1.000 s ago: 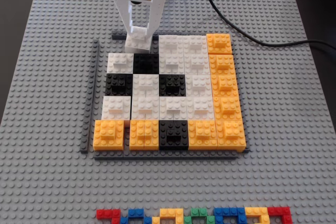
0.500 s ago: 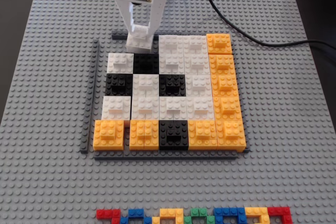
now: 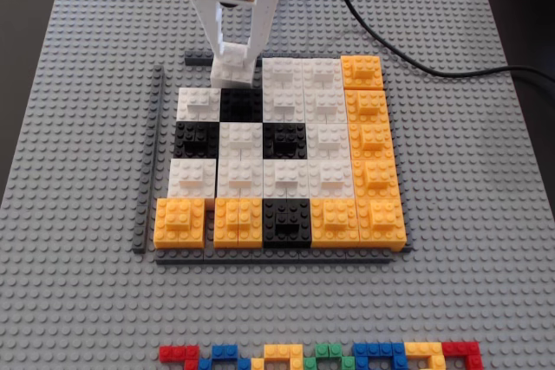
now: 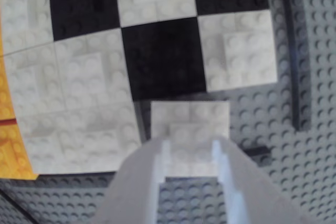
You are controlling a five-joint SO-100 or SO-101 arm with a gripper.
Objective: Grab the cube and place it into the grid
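In the fixed view my gripper (image 3: 232, 56) reaches down from the top edge and is shut on the white cube (image 3: 232, 68). The cube is at the grid's (image 3: 373, 145) far row, in the gap beside the upper white blocks and just behind a black block (image 3: 240, 103). The wrist view shows my two pale fingers (image 4: 155, 161) pinching the cube (image 4: 190, 121) by its raised brick, my gripper (image 4: 190, 150) being centred on it. There the cube borders the black block (image 4: 163, 59) of the grid (image 4: 79, 93). Whether it touches the baseplate I cannot tell.
The grey studded baseplate (image 3: 486, 214) carries everything. Thin dark grey strips (image 3: 152, 158) edge the grid at the left and front. The far-left corner cell (image 3: 195, 73) shows bare studs. A multicoloured row of small bricks (image 3: 321, 357) lies at the front edge. A black cable (image 3: 390, 49) crosses the far right.
The gripper with the cube has shifted only slightly, a few pixels to the right in the fixed view. The grid's blocks have not moved.
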